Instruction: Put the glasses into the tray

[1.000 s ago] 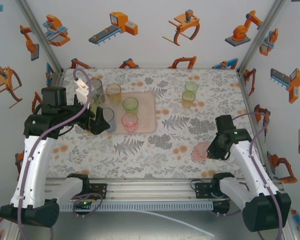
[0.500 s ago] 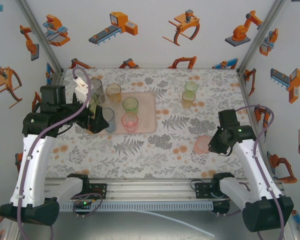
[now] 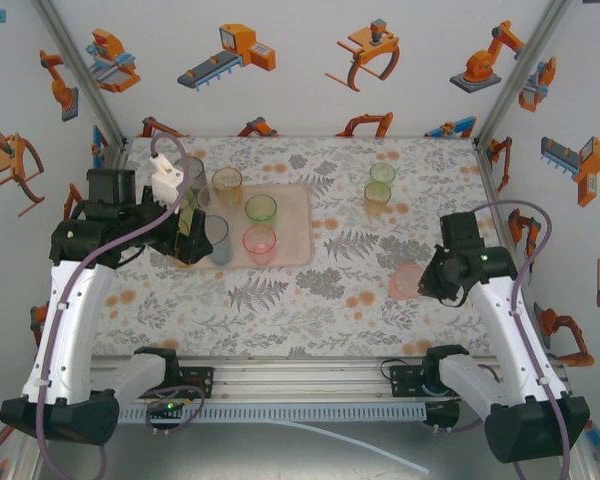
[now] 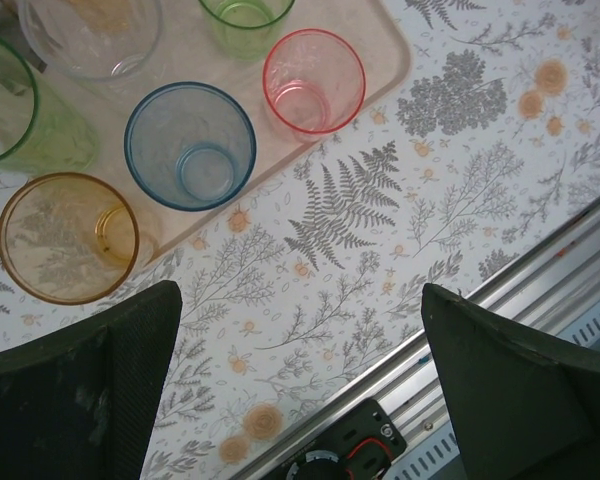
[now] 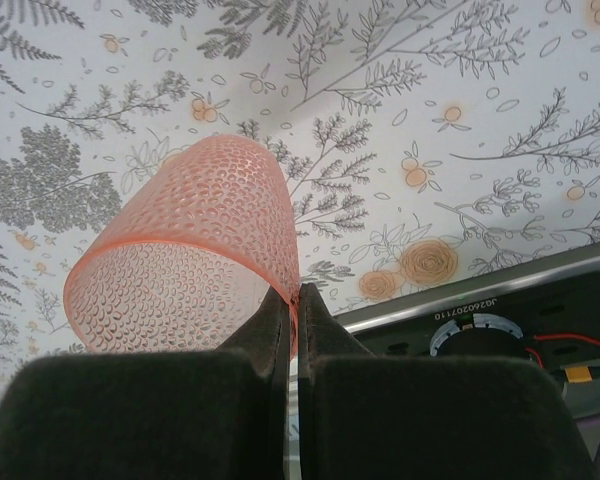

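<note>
Tray (image 3: 296, 228): left-ctr of table (image 3: 430, 160), flat, low rim.
In tray: green glass (image 3: 261, 209), pink glass (image 3: 259, 241), blue glass (image 3: 218, 238); all upright, mouths up, pink just beside the other 2.
Far edge: amber glass (image 3: 227, 184) at tray's far rim; grey glass (image 3: 191, 172) by far-left corner, on or off tray can't tell.
Corner: 2nd amber glass (image 4: 68, 238) upright at tray corner nearest L grip (image 4: 302, 290), next to blue glass.
Off tray: far green glass (image 3: 382, 174) + far amber glass (image 3: 376, 198), just beside each other, far right of table, well apart from tray.
L grip: jaws wide, nothing btwn them, hovers over tray's near-left corner.
R grip (image 5: 290, 295): pinched tight on rim of held glass (image 5: 180, 230); pink, dimpled wall, tipped, not upright; near R side of table, well apart from tray.
</note>
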`<state>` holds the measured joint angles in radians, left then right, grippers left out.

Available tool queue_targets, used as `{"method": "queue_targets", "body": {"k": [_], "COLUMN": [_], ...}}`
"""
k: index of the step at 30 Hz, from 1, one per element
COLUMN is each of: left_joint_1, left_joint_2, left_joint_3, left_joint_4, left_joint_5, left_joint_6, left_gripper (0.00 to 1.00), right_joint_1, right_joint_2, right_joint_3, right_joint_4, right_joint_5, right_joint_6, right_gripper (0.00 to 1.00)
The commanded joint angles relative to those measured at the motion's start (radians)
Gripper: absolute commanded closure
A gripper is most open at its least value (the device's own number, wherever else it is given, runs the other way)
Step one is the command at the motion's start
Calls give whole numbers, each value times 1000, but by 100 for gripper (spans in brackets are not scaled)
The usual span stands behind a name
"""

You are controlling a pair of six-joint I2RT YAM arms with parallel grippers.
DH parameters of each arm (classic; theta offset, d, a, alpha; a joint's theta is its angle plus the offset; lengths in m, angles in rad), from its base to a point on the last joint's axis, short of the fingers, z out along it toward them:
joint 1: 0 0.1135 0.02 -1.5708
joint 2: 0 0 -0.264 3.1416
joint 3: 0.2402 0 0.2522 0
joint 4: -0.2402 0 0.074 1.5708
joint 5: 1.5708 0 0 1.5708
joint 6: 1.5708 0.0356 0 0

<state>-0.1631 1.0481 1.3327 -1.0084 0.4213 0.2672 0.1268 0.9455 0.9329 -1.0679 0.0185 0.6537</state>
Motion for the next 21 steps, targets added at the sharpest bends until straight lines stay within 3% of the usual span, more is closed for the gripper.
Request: {"method": "queue_targets", "body": {"k": [1,15,21], "left_joint_1": [-4,-1,-3], "left_joint_2": [-30,-49,-48], "left_joint_3": [-10,-27,-16], "left_joint_4": [-23,-26,-20], "left_joint_5": [-38,-42,-5], "left_joint_6": [25,5,-9], "left_gripper": [3,3,3], "right_joint_1": [1,58,128], "right_joint_2": [16,121,223], "right_joint_3": [67,286,420], "right_joint_4": [-14,-55,-63], "right_joint_5": [12,45,87], "right_joint_6": [-49,-118,-133], "right_gripper": [100,100,100]}}
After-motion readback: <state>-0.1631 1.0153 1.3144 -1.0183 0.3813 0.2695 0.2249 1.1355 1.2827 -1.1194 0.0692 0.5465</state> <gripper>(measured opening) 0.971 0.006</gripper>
